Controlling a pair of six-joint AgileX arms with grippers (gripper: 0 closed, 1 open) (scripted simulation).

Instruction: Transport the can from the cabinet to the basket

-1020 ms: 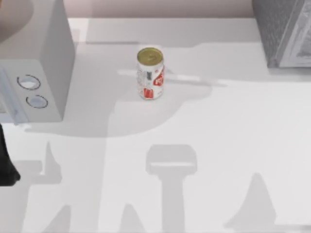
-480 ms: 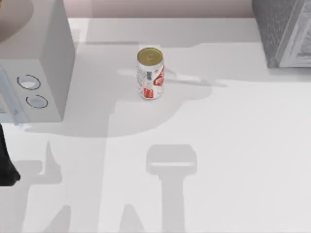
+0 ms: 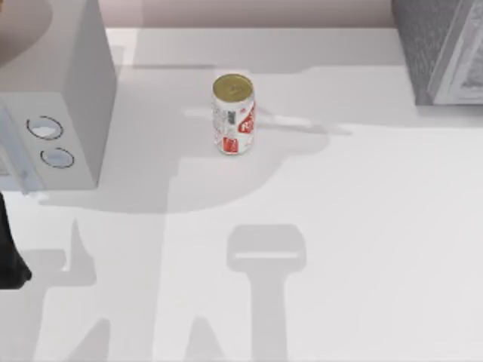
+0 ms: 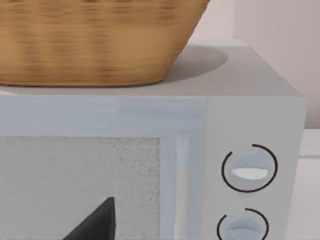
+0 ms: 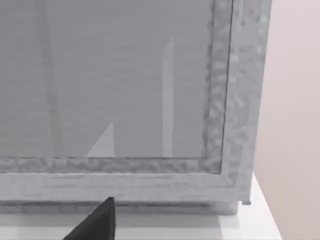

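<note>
One dark fingertip of the left jaws [image 4: 95, 222] is seen low in the left wrist view, close before the grey box with two dials [image 4: 250, 170]; whether these jaws are open or closed cannot be told. The basket [image 4: 95, 45] rests on top of that box, above and beyond the fingertip. Likewise one fingertip of the right jaws [image 5: 95, 222] is seen before the framed cabinet [image 5: 220, 100], and their state cannot be told either. The can [image 3: 234, 115] stands upright on the bench [image 3: 362, 226], out in the open between box and cabinet, well apart from both jaws and untouched. The reach is judged not yet begun. It would be done well if the can were approached level, gripped at mid-height, and lifted high enough to clear the basket rim.
</note>
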